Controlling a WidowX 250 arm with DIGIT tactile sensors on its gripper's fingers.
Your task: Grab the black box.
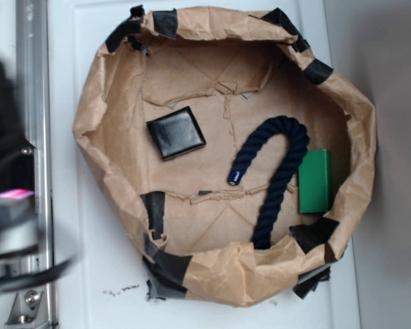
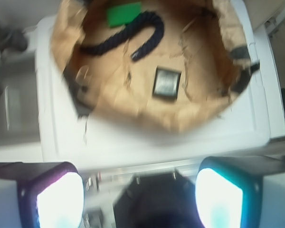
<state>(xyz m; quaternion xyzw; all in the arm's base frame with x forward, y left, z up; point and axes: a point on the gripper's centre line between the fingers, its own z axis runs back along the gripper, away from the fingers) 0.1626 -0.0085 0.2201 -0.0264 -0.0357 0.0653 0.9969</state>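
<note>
Worktop point(image 1: 75, 226): white, flat, smooth surface with a shallow raised border line near its edges; a metal rail runs along its left side in the exterior view.

Directly on the worktop:
- Brown paper nest point(image 1: 109, 171): a crumpled sheet shaped into a round, shallow basin with rolled-up walls, patched with black tape point(image 1: 166, 264) at several spots on the rim. It covers most of the worktop, leaving bare white margins around it.
- Dark crumbs point(image 1: 120, 291): a small scatter just outside the paper nest's lower-left rim.

In the wrist view the paper nest point(image 2: 190, 121) sits on the same white worktop point(image 2: 133, 147).
</note>
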